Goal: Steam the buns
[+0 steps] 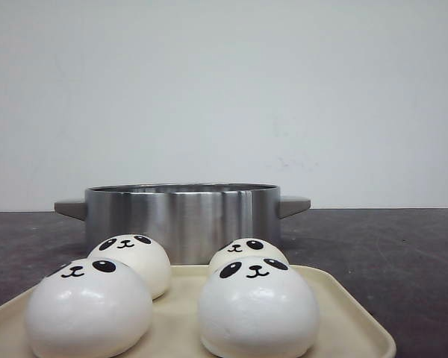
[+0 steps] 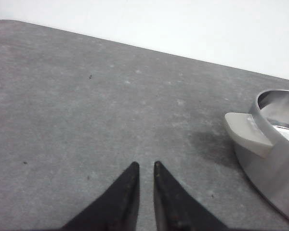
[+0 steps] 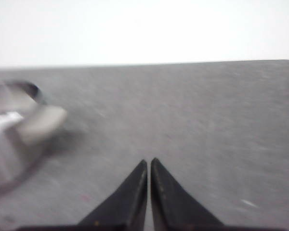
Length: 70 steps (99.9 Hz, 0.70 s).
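Note:
Several glossy white buns with black panda faces sit on a beige tray (image 1: 347,317) at the near edge of the front view. The closest two are one at the left (image 1: 88,309) and one at the right (image 1: 257,313), and two more (image 1: 138,261) (image 1: 248,248) sit behind them. Neither gripper shows in the front view. My left gripper (image 2: 145,164) hovers over bare tabletop beside the pot, its black fingers nearly together and holding nothing. In a blurred wrist view, my right gripper (image 3: 149,161) is shut and empty, over the table on the pot's other side.
A steel pot (image 1: 183,212) with grey side handles stands just behind the tray. One handle (image 2: 245,132) shows in the left wrist view and the pot's blurred rim (image 3: 9,139) in the right wrist view. The tabletop (image 1: 403,253) is dark grey, with a white wall behind.

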Each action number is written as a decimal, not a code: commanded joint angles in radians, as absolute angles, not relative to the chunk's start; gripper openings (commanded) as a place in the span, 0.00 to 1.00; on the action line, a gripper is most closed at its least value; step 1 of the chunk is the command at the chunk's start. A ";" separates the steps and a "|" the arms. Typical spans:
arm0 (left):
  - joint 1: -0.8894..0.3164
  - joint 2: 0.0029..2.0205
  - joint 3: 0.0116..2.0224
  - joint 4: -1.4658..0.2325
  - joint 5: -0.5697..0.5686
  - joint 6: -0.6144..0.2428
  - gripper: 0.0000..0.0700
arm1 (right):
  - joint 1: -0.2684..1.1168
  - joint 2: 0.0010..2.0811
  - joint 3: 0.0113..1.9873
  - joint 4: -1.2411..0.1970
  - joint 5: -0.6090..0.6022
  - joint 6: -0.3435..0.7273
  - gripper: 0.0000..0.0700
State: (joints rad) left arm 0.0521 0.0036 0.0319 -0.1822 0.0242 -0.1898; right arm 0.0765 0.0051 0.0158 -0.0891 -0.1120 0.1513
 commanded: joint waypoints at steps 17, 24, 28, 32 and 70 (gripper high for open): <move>0.053 0.003 0.028 -0.194 0.052 -0.376 0.02 | 0.077 0.004 0.014 0.084 -0.246 0.522 0.01; 0.053 0.003 0.059 -0.219 0.118 -0.485 0.01 | 0.077 0.004 0.027 0.103 -0.282 0.569 0.01; 0.053 0.003 0.080 -0.216 0.157 -0.497 0.01 | 0.077 0.004 0.045 0.100 -0.301 0.585 0.01; 0.053 0.003 0.104 -0.208 0.203 -0.500 0.01 | 0.077 0.004 0.073 0.087 -0.314 0.597 0.01; 0.043 0.299 0.736 -0.618 0.397 -0.283 0.01 | 0.077 0.266 0.695 -0.396 -0.396 0.308 0.01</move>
